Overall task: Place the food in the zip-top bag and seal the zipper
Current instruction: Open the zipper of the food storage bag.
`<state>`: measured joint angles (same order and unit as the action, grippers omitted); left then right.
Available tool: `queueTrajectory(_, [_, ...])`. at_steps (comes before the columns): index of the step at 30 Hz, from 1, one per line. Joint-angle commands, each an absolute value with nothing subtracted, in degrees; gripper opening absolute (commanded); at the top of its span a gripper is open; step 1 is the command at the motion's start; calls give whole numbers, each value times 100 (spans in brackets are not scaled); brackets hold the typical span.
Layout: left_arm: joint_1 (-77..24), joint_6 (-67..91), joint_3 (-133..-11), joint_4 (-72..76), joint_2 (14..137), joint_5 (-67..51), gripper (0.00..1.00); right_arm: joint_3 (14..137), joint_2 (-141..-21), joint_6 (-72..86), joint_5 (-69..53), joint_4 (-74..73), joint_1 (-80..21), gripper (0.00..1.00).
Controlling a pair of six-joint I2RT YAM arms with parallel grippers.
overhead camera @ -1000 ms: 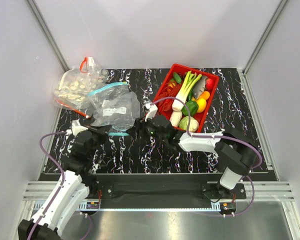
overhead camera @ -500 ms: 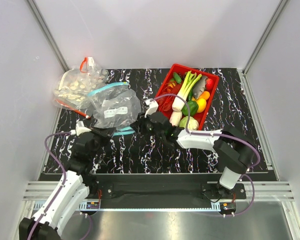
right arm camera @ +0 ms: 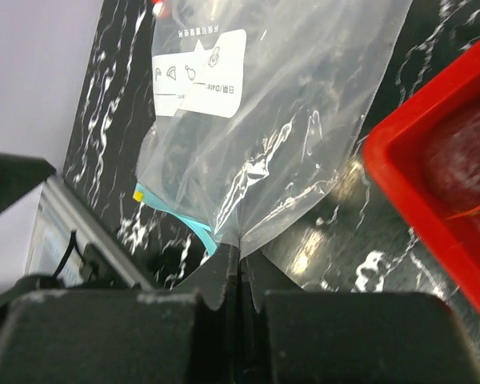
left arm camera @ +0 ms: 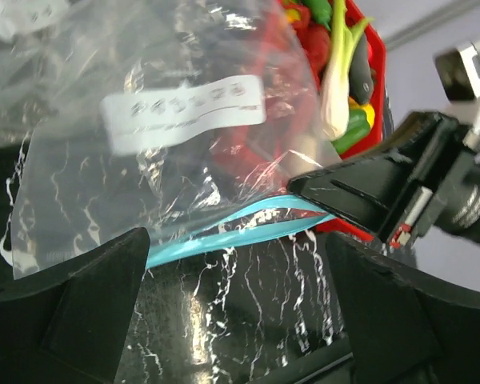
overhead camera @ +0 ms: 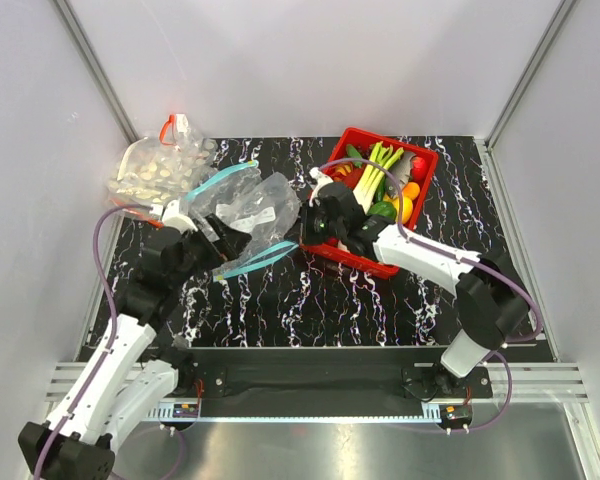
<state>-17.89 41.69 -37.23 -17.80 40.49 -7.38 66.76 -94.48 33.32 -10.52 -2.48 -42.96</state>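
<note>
The clear zip-top bag (overhead camera: 248,208) with its white label (left arm camera: 184,112) hangs between the arms, left of the basket. My right gripper (overhead camera: 306,234) is shut on the bag's edge (right arm camera: 240,244), close to the teal zipper (right arm camera: 176,214). My left gripper (left arm camera: 236,256) stands wide open just above the zipper (left arm camera: 224,234), touching nothing. The zipper's two strips are parted in the top view (overhead camera: 260,262). The food lies in the red basket (overhead camera: 412,232): the leek (overhead camera: 374,170) and a green vegetable (overhead camera: 384,211) show.
A second clear bag with a red zipper (overhead camera: 158,165) lies at the back left. A grey toy fish (overhead camera: 401,166) and yellow and red produce (overhead camera: 408,204) share the basket. The right arm (overhead camera: 430,262) reaches across the basket's near edge.
My left gripper let go of the bag and opened wide. My right gripper moved back and right toward the basket and shut on the bag's edge.
</note>
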Motion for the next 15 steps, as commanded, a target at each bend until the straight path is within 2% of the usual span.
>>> queueTrajectory(1, [-2030, 2771, -4253, -2381, 4271, -1064, 99, 7250, -9202, 3041, -1739, -1414, -4289, 0])
queueTrajectory(11, [-3664, 1267, -5326, -3419, 5238, -237, 99, 7462, -8772, 2831, -2205, -2311, -4114, 2])
queueTrajectory(14, [-3875, 748, -5265, -3297, 5029, -440, 95, 7514, -8728, 2690, -2496, -2504, -3990, 1])
queueTrajectory(15, [-3911, 643, -5221, -3148, 4966, -492, 89, 7515, -8693, 2663, -2540, -2566, -3973, 1])
